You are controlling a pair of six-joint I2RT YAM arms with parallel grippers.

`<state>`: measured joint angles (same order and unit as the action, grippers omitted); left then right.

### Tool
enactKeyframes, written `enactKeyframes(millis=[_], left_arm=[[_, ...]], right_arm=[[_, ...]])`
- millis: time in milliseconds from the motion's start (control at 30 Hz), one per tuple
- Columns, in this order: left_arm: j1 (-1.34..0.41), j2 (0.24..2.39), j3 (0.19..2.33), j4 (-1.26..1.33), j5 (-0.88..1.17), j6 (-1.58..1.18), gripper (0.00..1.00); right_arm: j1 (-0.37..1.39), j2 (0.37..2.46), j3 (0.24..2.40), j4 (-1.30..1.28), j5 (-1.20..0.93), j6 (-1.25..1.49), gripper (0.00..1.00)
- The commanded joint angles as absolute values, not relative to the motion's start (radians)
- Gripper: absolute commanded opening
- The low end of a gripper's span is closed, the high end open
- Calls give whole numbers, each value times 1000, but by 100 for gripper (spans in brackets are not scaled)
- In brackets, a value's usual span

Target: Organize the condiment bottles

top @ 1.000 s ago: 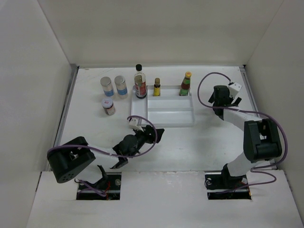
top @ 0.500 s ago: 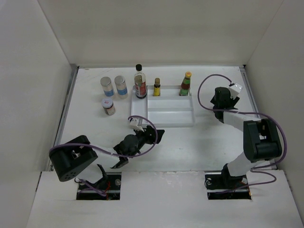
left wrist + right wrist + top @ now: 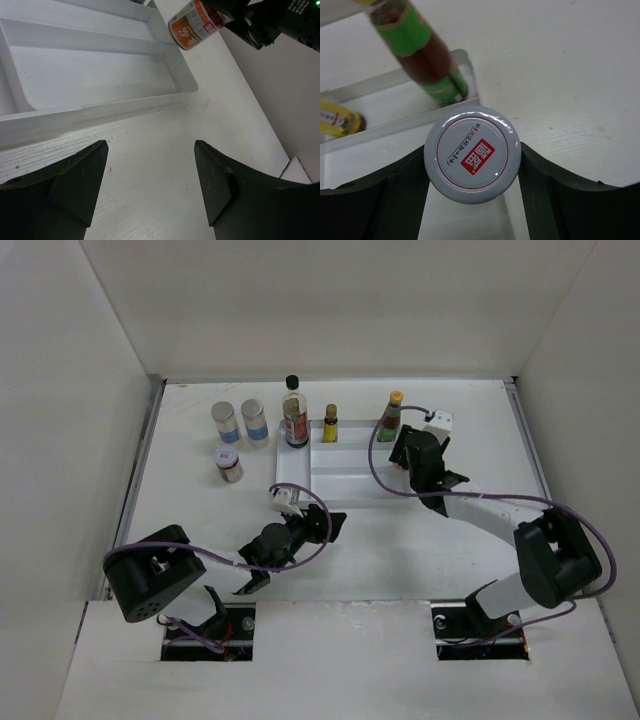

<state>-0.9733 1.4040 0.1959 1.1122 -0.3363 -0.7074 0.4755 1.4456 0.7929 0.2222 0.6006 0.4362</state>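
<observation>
Right claw [image 3: 472, 165]: clenched on a white-lidded jar [image 3: 472, 159], and I've got it by its sides.
Held jar: orange label, red mark on the lid. I see it over the right rim of the divided tray [image 3: 355, 485], just beside the red sauce bottle [image 3: 390, 417].
Left claw [image 3: 150, 165]: released, nothing between the jaws, low over the table [image 3: 165, 150] at the tray's near edge.
Far compartment: red sauce bottle at the right end, small yellow bottle [image 3: 330, 424] further left.
Tall black-capped bottle [image 3: 294, 415]: upright at the tray's far-left corner.
Outside the tray: two pale-lidded shakers [image 3: 227, 424] side by side to its left, with a smaller jar [image 3: 230, 464] nearer me.

glossy-lidded jar [image 3: 472, 152], smooth plastic tray [image 3: 100, 75]
</observation>
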Motion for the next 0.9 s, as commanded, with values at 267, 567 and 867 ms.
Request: enactKeyframes(millis=[267, 567, 867], left_arm=[[-969, 1371, 198, 1175, -356, -707, 68], [-986, 1339, 198, 1175, -360, -667, 68], [-969, 1272, 178, 1118, -485, -641, 72]], right_arm=[[524, 1612, 991, 423, 543, 431, 48], [524, 1698, 996, 414, 572, 417, 50], [525, 1609, 976, 385, 554, 413, 91]])
